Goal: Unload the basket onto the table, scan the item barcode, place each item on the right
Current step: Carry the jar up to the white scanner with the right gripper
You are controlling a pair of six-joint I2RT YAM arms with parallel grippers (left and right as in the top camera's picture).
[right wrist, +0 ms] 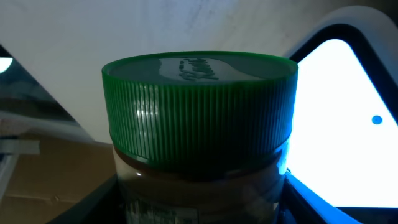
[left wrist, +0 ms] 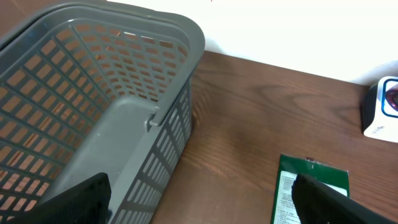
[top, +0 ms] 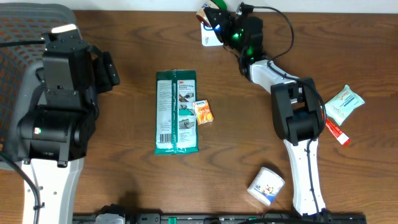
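Note:
My right gripper (right wrist: 199, 202) is shut on a jar with a ribbed green lid (right wrist: 199, 106), its dark fingers pressing the jar's sides below the lid. Just to the right of the jar glows the scanner's bright window (right wrist: 351, 124). From overhead, the right gripper (top: 221, 23) reaches to the table's far edge, right at the white scanner (top: 210, 38). Part of the jar's label shows. My left gripper (left wrist: 202, 205) stands wide open with nothing in it, hovering between the grey basket (left wrist: 93, 93) and a green wipes pack (left wrist: 311, 177).
A green wipes pack (top: 177, 112) and a small orange packet (top: 203, 111) lie mid-table. At the right lie a teal pouch (top: 343, 104) and a red tube (top: 336, 132). A white tub (top: 266, 185) sits near the front. The basket (top: 18, 43) fills the left side.

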